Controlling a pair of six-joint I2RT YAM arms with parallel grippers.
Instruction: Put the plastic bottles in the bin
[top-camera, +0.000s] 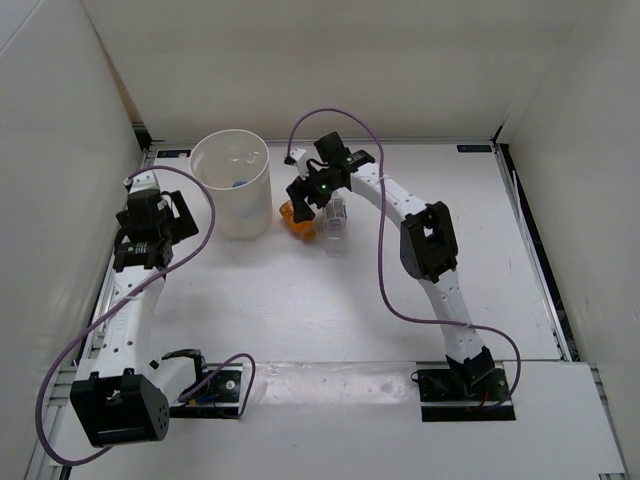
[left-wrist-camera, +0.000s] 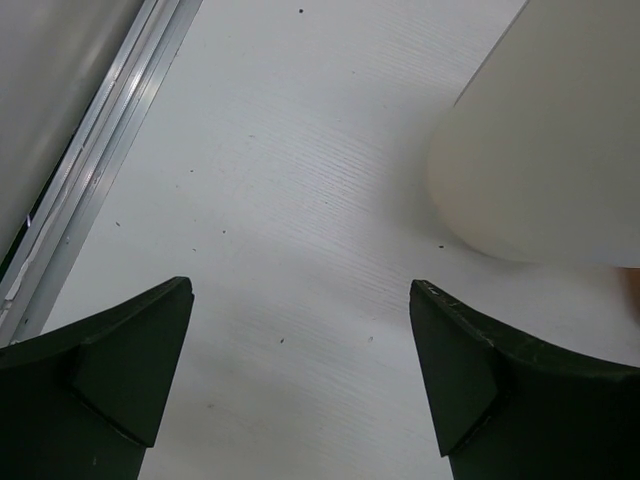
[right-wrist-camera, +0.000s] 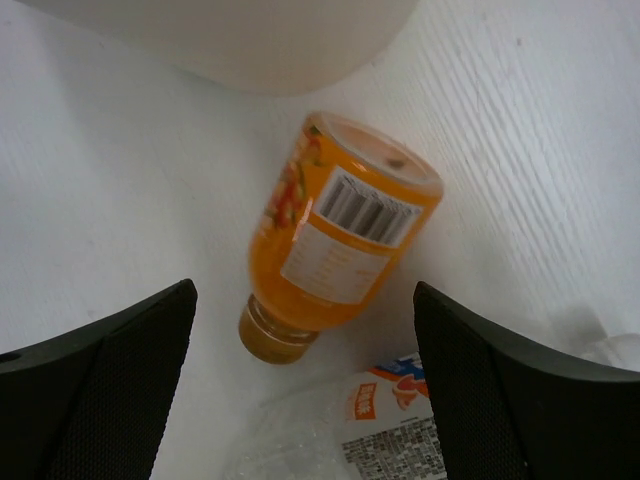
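The orange bottle (right-wrist-camera: 340, 235) lies on its side in the middle of the right wrist view. Its white label carries a black barcode and a block of print too small to read, its flat base points to the upper right and its neck to the lower left. Just below it, at the bottom edge, lies a clear crumpled bottle (right-wrist-camera: 370, 425) with a pale label printed in orange and blue; that writing cannot be read either. The bin (top-camera: 232, 190), a cream-white tapered cylinder, stands upright in the upper left of the top view, just left of both bottles. On its bottom lies what looks like a clear bottle with a blue label (top-camera: 239, 183), small and dim. The right arm reaches up and left across the white table (top-camera: 300, 300), and the right gripper (right-wrist-camera: 302, 300) hangs over the orange bottle with its jaws spread wide, one on each side, touching nothing. The left gripper (left-wrist-camera: 300, 290) points down at bare table left of the bin, jaws wide and holding nothing, with a metal rail (left-wrist-camera: 90, 170) to its left.
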